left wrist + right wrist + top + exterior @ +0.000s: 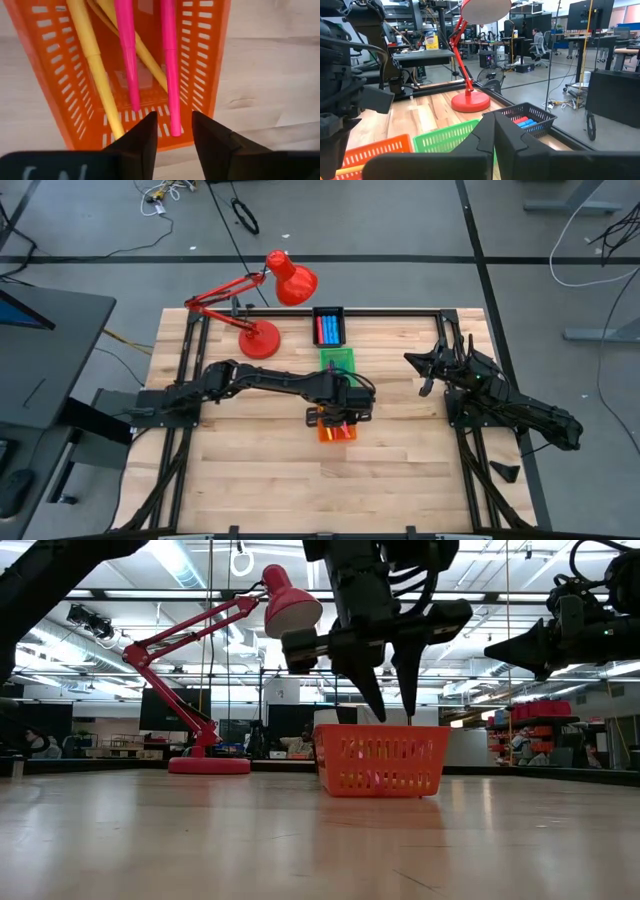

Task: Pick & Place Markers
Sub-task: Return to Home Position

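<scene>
An orange tray (337,430) (380,760) stands near the table's middle. In it lie two pink markers (127,55) (169,70) and two yellow markers (92,65) (145,55), all running lengthwise. My left gripper (174,135) (390,705) hangs just above the tray's rim, pointing steeply down. It is open, with a gap between its fingers and nothing in them. The end of one pink marker shows in that gap, down in the tray. My right gripper (494,130) (420,365) waits shut and level at the table's right side.
Beyond the orange tray stand a green tray (337,360) (450,137) and a black tray (329,327) holding blue and red markers. A red desk lamp (262,337) stands at the far left. Bare wooden table lies near and to the left.
</scene>
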Available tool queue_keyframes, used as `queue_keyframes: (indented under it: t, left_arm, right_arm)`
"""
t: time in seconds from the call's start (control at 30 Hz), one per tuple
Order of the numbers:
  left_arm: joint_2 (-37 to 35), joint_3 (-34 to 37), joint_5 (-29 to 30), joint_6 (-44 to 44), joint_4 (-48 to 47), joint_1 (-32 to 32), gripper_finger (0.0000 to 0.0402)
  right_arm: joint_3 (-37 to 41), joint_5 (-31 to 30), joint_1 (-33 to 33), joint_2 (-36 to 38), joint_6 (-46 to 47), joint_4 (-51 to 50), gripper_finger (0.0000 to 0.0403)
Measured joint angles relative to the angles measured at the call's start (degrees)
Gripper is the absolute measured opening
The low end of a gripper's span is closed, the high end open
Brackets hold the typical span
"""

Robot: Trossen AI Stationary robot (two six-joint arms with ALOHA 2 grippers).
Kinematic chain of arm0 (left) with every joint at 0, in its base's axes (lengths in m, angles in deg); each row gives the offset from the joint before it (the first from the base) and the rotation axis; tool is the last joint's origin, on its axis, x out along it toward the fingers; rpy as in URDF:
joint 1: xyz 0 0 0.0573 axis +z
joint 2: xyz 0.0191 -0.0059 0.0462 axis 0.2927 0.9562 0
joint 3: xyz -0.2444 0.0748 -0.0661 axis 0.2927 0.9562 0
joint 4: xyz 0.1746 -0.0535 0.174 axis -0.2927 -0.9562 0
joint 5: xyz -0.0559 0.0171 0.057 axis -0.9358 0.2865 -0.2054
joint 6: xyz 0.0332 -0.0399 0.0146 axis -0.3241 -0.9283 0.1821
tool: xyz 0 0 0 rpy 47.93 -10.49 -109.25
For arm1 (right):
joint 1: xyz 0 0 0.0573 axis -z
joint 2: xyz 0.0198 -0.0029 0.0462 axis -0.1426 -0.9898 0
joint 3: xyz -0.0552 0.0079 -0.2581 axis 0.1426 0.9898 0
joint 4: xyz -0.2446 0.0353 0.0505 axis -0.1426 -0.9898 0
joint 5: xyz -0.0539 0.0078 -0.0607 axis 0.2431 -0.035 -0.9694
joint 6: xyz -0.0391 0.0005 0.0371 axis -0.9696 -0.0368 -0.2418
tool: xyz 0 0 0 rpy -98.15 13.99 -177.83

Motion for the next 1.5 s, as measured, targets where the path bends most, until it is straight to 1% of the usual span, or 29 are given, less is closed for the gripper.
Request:
queue_keyframes:
  t: [0.07,0.2,0.33,0.43,0.5,0.57,0.67,0.73,0.93,1.03,1.1,1.13,1.2,1.33,1.43,1.5]
  left_arm:
    - [-0.2,0.0,0.5,0.7,-0.6,-0.2,0.0136]
    - [-1.3,0.0,4.2,2.4,-4.9,-1.4,0.0158]
    - [-3.2,0.0,8.0,8.3,-8.6,-2.8,0.0187]
    - [-5.0,0.0,12.0,14.1,-9.7,-3.9,0.0216]
    - [-6.5,0.0,14.8,19.1,-10.3,-4.6,0.0239]
    - [-8.1,0.0,16.4,24.1,-10.2,-5.1,0.0261]
    - [-10.0,0.0,16.5,32.0,-10.0,-5.9,0.0291]
    - [-10.9,0.0,16.1,38.5,-10.0,-6.6,0.0304]
    - [-13.0,0.0,14.3,61.2,-9.9,-9.3,0.0314]
    - [-12.8,0.1,13.7,70.4,-10.0,-10.8,0.0314]
    - [-12.8,0.2,13.8,75.0,-9.7,-11.6,0.0314]
    - [-13.0,1.1,13.7,77.0,-8.6,-11.9,0.0314]
    - [-14.4,5.3,13.3,79.8,-6.0,-12.3,0.0314]
    - [-20.4,18.9,9.0,81.0,4.3,-12.0,0.0314]
    - [-26.2,28.6,8.7,81.1,10.9,-11.9,0.0314]
    - [-29.9,33.8,9.3,81.7,13.4,-11.9,0.0314]
  right_arm:
    - [0.0,0.0,0.0,0.0,0.0,0.0,0.0010]
    - [0.0,0.0,0.0,0.0,0.0,0.0,0.0010]
    - [0.0,0.0,0.0,0.0,0.0,0.0,0.0010]
    - [0.0,0.0,0.0,0.0,0.0,0.0,0.0010]
    - [0.0,0.0,0.0,0.0,0.0,0.0,0.0010]
    - [0.0,0.0,0.0,0.0,0.0,0.0,0.0010]
    - [0.0,0.0,0.0,0.0,0.0,0.0,0.0010]
    - [0.0,0.0,0.0,0.0,0.0,0.0,0.0010]
    - [0.0,0.0,0.0,0.0,0.0,0.0,0.0010]
    - [0.0,0.0,0.0,0.0,0.0,0.0,0.0010]
    - [0.0,0.0,0.0,0.0,0.0,0.0,0.0010]
    - [0.0,0.0,0.0,0.0,0.0,0.0,0.0010]
    - [0.0,0.0,0.0,0.0,0.0,0.0,0.0010]
    - [0.0,0.0,0.0,0.0,0.0,0.0,0.0010]
    - [0.0,0.0,0.0,0.0,0.0,0.0,0.0010]
    - [0.0,0.0,0.0,0.0,0.0,0.0,0.0010]
